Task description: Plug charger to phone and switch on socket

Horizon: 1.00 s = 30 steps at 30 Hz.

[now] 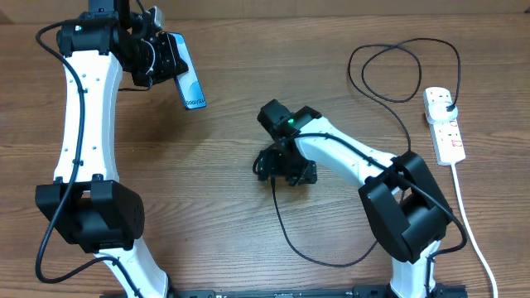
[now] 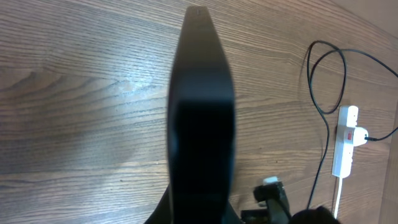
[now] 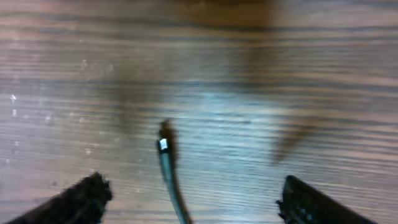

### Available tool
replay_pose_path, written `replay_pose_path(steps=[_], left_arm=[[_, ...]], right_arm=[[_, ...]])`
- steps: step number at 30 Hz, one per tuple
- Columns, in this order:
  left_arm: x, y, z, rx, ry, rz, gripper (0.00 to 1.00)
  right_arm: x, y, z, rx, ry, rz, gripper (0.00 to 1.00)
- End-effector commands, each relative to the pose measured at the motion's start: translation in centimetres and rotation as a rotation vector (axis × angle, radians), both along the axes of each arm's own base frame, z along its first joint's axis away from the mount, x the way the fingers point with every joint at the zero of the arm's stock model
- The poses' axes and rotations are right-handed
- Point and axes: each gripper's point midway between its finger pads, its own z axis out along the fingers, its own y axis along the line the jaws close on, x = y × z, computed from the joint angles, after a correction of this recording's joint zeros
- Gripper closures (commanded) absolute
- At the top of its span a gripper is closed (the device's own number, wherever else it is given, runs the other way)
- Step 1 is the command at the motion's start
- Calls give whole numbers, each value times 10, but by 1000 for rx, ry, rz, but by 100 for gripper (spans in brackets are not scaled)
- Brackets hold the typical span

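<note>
**jo:** right gripper [image 3: 196, 202] is spread wide with nothing in it. The charger [image 3: 163, 145] tip just lies on the worktop [image 3: 280, 74] between the fingers. How would you grab it?

**mik:** I'd pinch squarely, right behind the metal tip, so it can't swivel at the port. Left gripper [image 1: 157, 56] is clamped on the phone [image 1: 189, 83], held up and tilted. The print by its lower edge is too small to read. The socket [image 1: 444, 124] sits far right, plug already in, no legible label.
</note>
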Motion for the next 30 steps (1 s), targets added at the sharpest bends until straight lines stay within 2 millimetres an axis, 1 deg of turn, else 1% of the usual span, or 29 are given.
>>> replay_pose_path(steps=[1,3,5,6,8,10,13,16,19,25,27,29,30], left_arm=[[0,-4,7,-7,-17,-4,96],[0,-4,7,-7,-16,-4,96],[0,-4,7,-7,-16,-4,96],[0,-4,7,-7,-16,-4,96],[0,-4,7,-7,-17,-4,96],[0,-4,7,-7,-16,-4,96],[-1,-4,7,-7,-13,-4,96],[-1,-4,7,-7,-13,-4,96],[-1,-4,7,-7,-12,-5,96],[-1,-4,7,-7,-13,-4,96],[-1,-4,7,-7,-13,-4,96],[-1,-4,7,-7,-12,-4,96],[-1,-4,7,-7,-13,-4,96]], right_arm=[[-1,3,-2,-62,-43,-15,23],[-5,1,-7,-88,-44,-28,31],[-7,1,-10,-90,-38,-25,36],[-7,3,-12,-90,-38,-22,39],[-8,7,-15,-85,-38,-32,49],[-12,10,-20,-96,-31,-20,55],[-18,12,-27,-114,-22,-6,55],[-18,13,-28,-114,-20,-11,57],[-21,13,-28,-114,-4,-29,68],[-22,14,-28,-111,-4,-25,76],[-22,15,-28,-109,-6,-25,82],[-22,15,-28,-108,-6,-25,86],[-22,15,-28,-107,-4,-25,87]])
